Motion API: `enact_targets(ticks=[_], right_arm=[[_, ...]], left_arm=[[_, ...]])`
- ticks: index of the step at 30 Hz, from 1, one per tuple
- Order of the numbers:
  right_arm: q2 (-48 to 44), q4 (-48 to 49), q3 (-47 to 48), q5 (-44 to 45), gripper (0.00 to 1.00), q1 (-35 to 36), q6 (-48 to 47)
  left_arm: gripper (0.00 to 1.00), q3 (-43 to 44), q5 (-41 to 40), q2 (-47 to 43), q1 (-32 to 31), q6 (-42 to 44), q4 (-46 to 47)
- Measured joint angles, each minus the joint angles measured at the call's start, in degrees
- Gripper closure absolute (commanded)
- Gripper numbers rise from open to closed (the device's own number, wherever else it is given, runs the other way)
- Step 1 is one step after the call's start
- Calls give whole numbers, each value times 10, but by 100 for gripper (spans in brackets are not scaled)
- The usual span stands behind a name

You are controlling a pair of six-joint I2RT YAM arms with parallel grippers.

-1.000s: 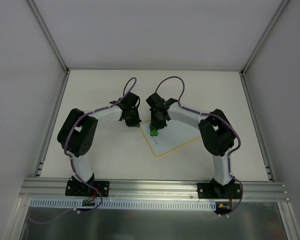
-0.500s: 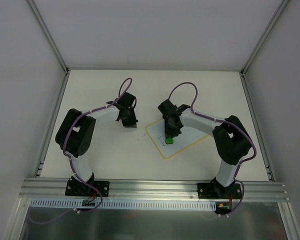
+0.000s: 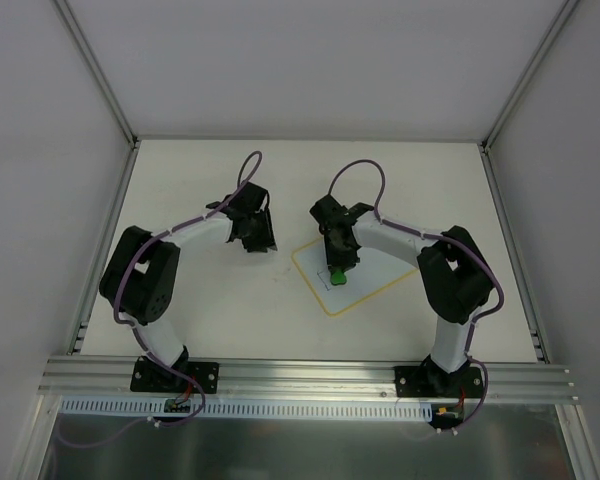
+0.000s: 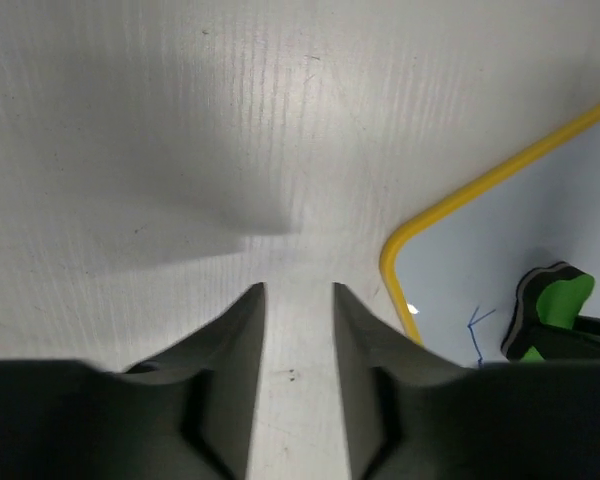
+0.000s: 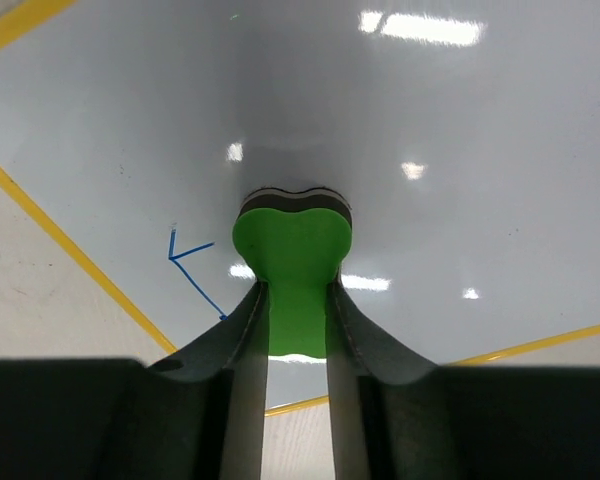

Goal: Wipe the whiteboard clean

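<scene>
Whiteboard [image 3: 368,282] beneath right fingers [image 5: 242,350] gripping green eraser [image 5: 292,240]; left fingers [image 4: 235,340] slightly apart, empty, beside corner.

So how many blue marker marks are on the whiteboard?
1: a small angular blue mark by the yellow edge of the whiteboard, left of the green eraser in the right wrist view. More may be hidden under the eraser.

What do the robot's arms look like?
The left arm and right arm are white tubes with chunky black joints, and a purple cable loops along each. The left gripper and right gripper are black, with two curved fingers. Black base plates sit on a silver rail.
</scene>
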Motion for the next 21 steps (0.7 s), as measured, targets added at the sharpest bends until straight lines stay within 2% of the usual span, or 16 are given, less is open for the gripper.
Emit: enact_targets(ticks=[2, 3, 4, 7, 9, 14, 17, 21], right_arm=[[0, 1, 0, 0, 64, 1, -2], [0, 1, 0, 0, 52, 1, -3], [0, 1, 0, 0, 45, 1, -1], [-6, 0, 0, 1, 25, 0, -5], [-19, 0, 0, -1, 18, -3, -8], [-87, 1, -2, -6, 18, -51, -32], [-128, 9, -9, -18, 18, -134, -80], [-128, 18, -12, -50, 20, -262, -135]], left_arm=[[48, -5, 0, -17, 0, 4, 1], [43, -7, 0, -27, 0, 6, 0], [30, -9, 0, -34, 0, 8, 0], [17, -18, -2, -62, 0, 9, 0], [8, -24, -2, -78, -1, 8, 0], [5, -35, -9, -106, -14, -5, -1], [3, -38, -9, -113, -34, -16, 0], [1, -43, -10, -116, -57, -32, -1]])
